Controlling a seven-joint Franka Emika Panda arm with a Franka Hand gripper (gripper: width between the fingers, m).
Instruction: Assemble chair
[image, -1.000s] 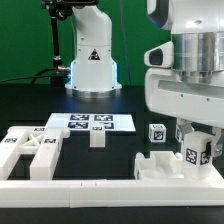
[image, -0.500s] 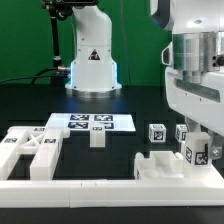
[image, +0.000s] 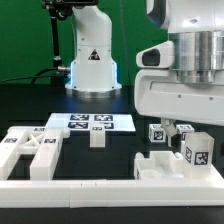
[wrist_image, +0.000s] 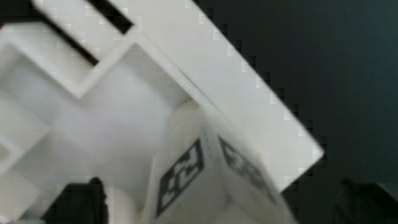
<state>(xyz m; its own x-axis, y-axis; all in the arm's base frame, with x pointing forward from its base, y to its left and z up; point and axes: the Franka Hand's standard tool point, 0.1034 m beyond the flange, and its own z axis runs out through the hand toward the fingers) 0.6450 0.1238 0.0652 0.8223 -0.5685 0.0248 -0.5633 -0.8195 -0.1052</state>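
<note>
The gripper (image: 181, 128) straddles the top of the tagged leg (image: 197, 151), jaws spread wide and gripping nothing. The leg stands upright at 4 o'clock in the exterior view, touching the notched piece (image: 160, 166) at the piece's 3 o'clock. That piece lies against the border rail (image: 90, 188), probably to brace the joint. Whether the leg is fully seated cannot be told.
</note>
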